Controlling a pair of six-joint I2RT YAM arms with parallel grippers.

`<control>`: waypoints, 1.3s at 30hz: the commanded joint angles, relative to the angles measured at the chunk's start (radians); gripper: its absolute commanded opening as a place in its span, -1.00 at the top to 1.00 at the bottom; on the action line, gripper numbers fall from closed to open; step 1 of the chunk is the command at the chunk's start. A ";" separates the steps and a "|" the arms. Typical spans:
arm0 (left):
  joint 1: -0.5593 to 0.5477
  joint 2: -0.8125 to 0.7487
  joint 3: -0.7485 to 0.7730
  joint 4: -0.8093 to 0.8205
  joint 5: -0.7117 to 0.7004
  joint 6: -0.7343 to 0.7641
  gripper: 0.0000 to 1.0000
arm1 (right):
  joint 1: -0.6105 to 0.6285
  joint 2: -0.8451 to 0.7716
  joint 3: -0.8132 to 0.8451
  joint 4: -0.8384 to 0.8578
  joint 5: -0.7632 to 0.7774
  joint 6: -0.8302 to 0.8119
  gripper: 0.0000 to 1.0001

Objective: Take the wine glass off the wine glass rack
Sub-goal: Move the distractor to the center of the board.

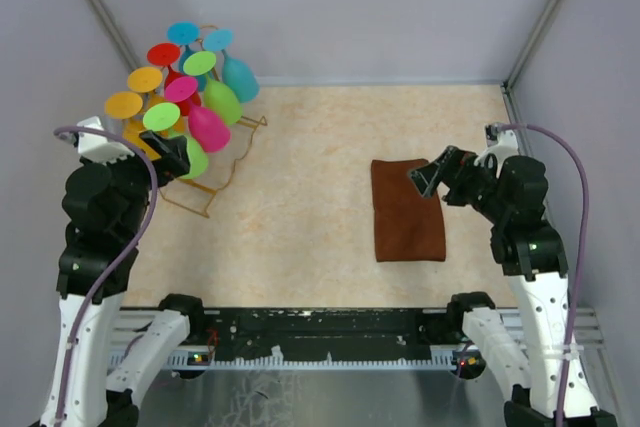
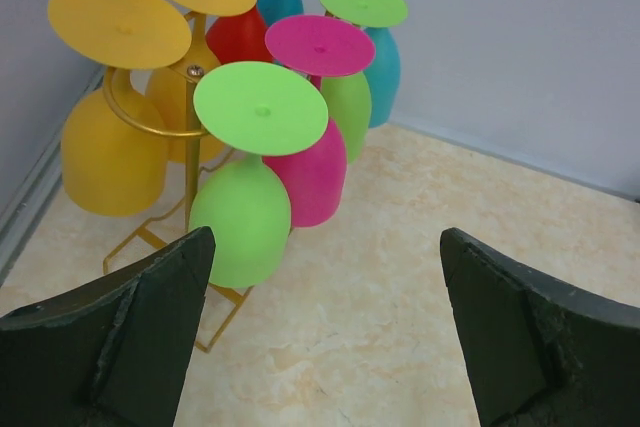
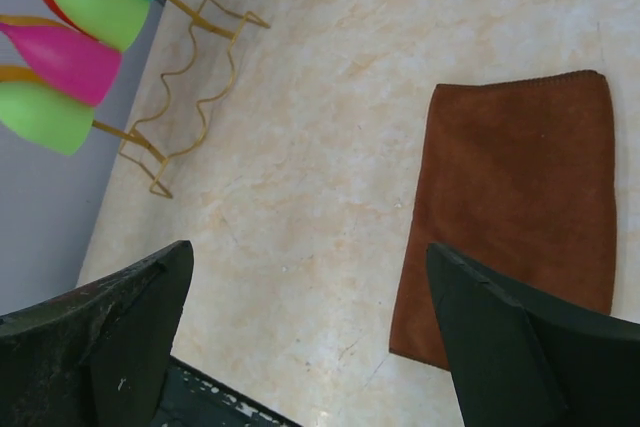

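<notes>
top external: left pincer (image 1: 175, 157) spread wide at the wine glass rack (image 2: 190, 147), right pincer (image 1: 428, 177) spread wide over the cloth (image 1: 407, 212).

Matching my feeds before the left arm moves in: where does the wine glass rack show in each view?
Top external: wine glass rack in the upper left.
Left wrist: rack fills the upper left.
Right wrist: rack in the top left corner, mainly its base.
Shared landmark: the front lime-green glass, in all three.
</notes>
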 commanded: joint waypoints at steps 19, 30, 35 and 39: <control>0.020 -0.077 -0.070 -0.185 0.278 -0.082 -0.98 | -0.023 -0.135 -0.216 0.147 -0.180 0.104 -0.99; 0.018 -0.227 -0.167 -0.087 0.477 -0.152 -0.98 | 0.014 0.087 -0.442 0.372 -0.257 0.161 -0.99; 0.019 -0.214 -0.147 -0.036 0.512 -0.126 -0.98 | 0.084 0.209 -0.444 0.465 -0.117 0.189 -0.99; 0.019 -0.189 -0.116 -0.020 0.530 -0.106 -0.98 | 0.121 0.369 -0.379 0.521 0.047 0.169 -0.99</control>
